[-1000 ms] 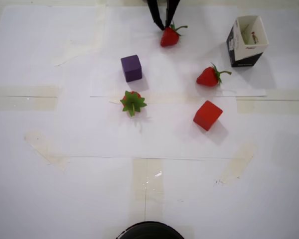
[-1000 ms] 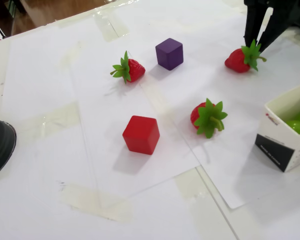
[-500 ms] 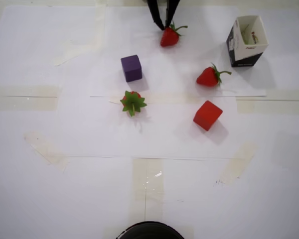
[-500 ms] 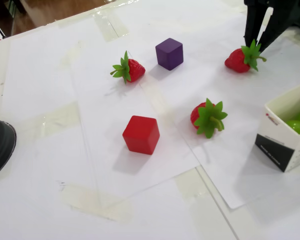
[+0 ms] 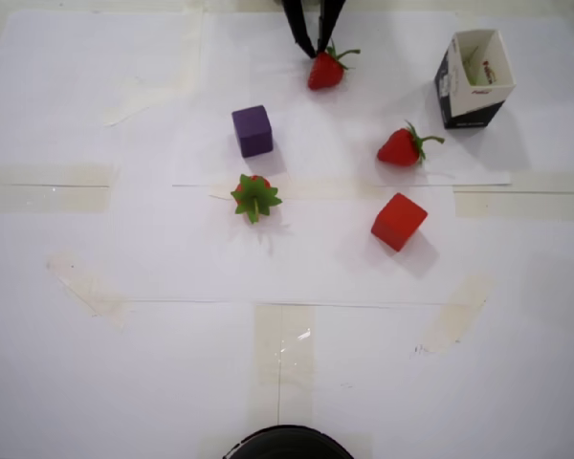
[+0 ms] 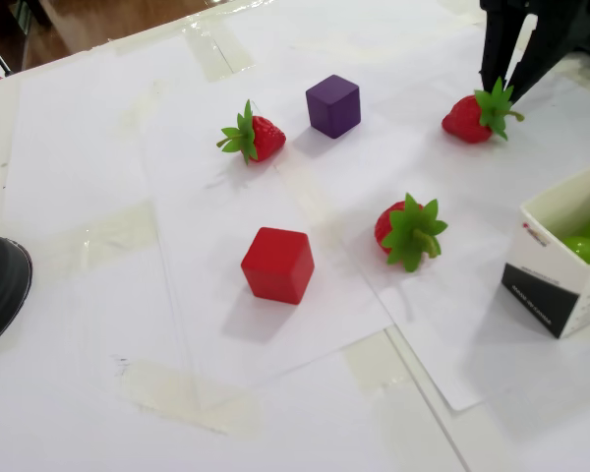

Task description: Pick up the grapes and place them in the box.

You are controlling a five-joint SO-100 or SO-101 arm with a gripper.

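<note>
The box (image 5: 474,96) stands upright at the right of the overhead view; in the fixed view (image 6: 556,280) it is cut off by the right edge. Glossy light-green grapes (image 6: 586,243) lie inside it, seen only as a faint green patch from overhead (image 5: 471,65). No grapes show on the table. My black gripper (image 5: 317,52) reaches in from the top edge, its jaws slightly apart and empty. Its tips sit just above the leafy top of a red strawberry (image 5: 324,72). In the fixed view the gripper (image 6: 502,93) is at the top right, over that strawberry (image 6: 469,117).
A purple cube (image 5: 253,130), a red cube (image 5: 398,221) and two more strawberries (image 5: 400,147) (image 5: 255,196) lie on the white paper. A round black object (image 5: 287,446) sits at the bottom edge. Tape strips cross the paper.
</note>
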